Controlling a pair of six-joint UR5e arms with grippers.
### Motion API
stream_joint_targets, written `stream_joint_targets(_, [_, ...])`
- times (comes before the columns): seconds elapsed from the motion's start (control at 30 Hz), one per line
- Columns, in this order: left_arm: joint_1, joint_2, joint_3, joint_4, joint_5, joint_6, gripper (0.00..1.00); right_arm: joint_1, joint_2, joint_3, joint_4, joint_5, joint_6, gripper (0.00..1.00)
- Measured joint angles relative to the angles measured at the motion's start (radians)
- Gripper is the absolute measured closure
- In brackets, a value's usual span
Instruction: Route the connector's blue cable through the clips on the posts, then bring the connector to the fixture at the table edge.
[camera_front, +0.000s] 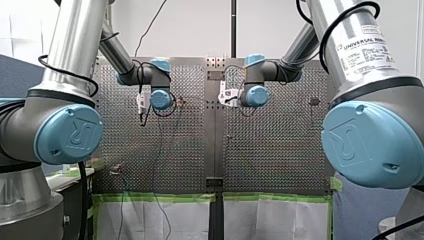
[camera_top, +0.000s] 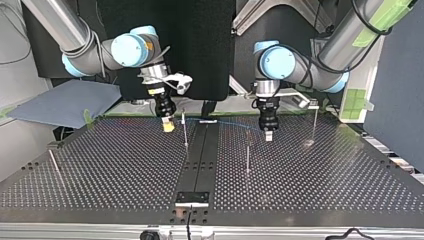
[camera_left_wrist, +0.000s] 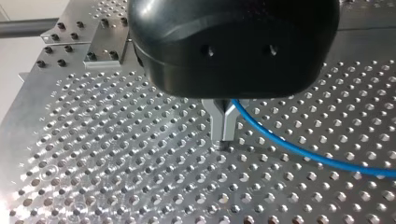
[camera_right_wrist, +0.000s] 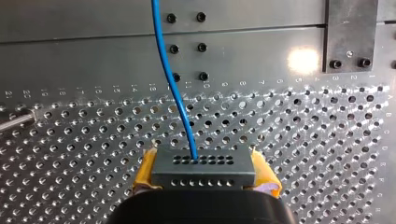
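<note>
My right tool (camera_right_wrist: 203, 171) clamps the grey connector (camera_right_wrist: 202, 163) between yellow pads (camera_right_wrist: 146, 169), its blue cable (camera_right_wrist: 170, 79) leading ahead.

The blue cable (camera_left_wrist: 299, 149) vanishes behind the black housing of my left gripper (camera_left_wrist: 223, 136) and runs off the left wrist view's edge. My right gripper (camera_right_wrist: 204, 161) hides the lower part of the connector (camera_right_wrist: 203, 173). In the top view the posts (camera_top: 185, 129) seem too thin to show any clips.
</note>
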Motion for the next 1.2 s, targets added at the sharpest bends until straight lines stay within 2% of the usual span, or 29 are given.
stream_joint_targets(0.2, [0.003,-0.004,0.001,0.023,0.025,-0.003,1.0,-0.01,0.0,-0.005,0.002,0.002,0.003,1.0])
stream_joint_targets(0.47, [0.011,-0.013,0.002,0.045,0.026,-0.017,1.0,-0.025,0.001,-0.005,0.002,0.002,0.006,1.0])
stream_joint_targets(0.73, [0.014,-0.056,0.016,0.059,0.03,-0.025,1.0,-0.039,0.002,-0.005,-0.004,0.002,0.006,1.0])
stream_joint_targets(0.93, [0.016,-0.064,0.029,0.07,0.042,-0.039,1.0,-0.051,0.003,-0.007,-0.01,0.0,0.007,1.0])
stream_joint_targets(1.2, [0.036,-0.065,0.058,0.065,0.067,-0.086,1.0,-0.069,0.006,-0.015,-0.017,-0.001,0.009,1.0])
